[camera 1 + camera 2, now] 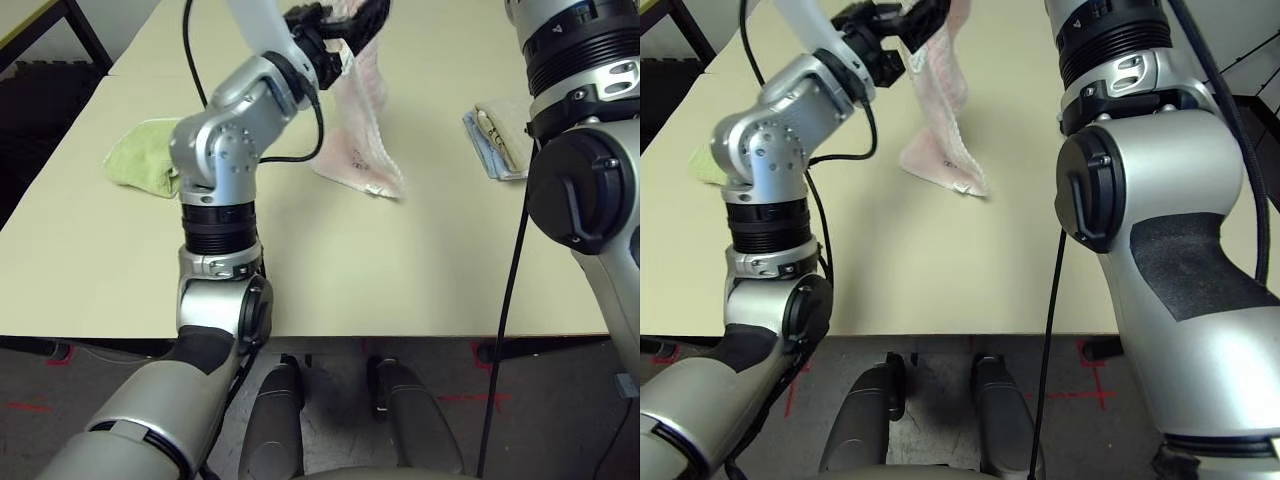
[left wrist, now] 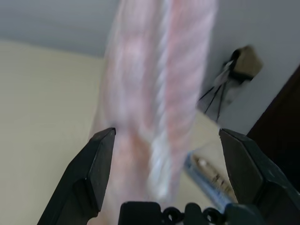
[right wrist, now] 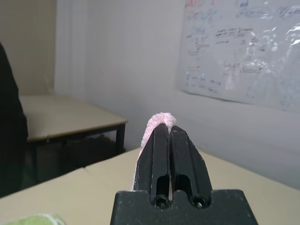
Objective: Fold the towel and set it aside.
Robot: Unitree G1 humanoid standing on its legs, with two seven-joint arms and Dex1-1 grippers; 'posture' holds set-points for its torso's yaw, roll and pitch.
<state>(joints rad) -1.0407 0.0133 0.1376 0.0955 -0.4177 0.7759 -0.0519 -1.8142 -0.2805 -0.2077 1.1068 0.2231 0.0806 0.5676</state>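
The pale pink towel (image 1: 362,140) hangs down as a long bunched strip at the far middle of the table, and its lower end rests on the tabletop (image 1: 330,250). My right gripper (image 3: 165,127) is shut on the towel's upper edge, with a pink tuft (image 3: 157,120) poking out past the fingertips. My left gripper (image 2: 167,132) is raised beside the hanging strip, open, with the towel (image 2: 154,93) between its two spread black fingers (image 2: 96,164). From the head, the left gripper (image 1: 338,30) sits at the top of the strip.
A light green folded towel (image 1: 145,155) lies at the table's left, behind my left forearm. Beige-and-blue folded towels (image 1: 500,140) are stacked at the right, partly behind my right arm. A black cable (image 1: 505,300) hangs past the table's front edge.
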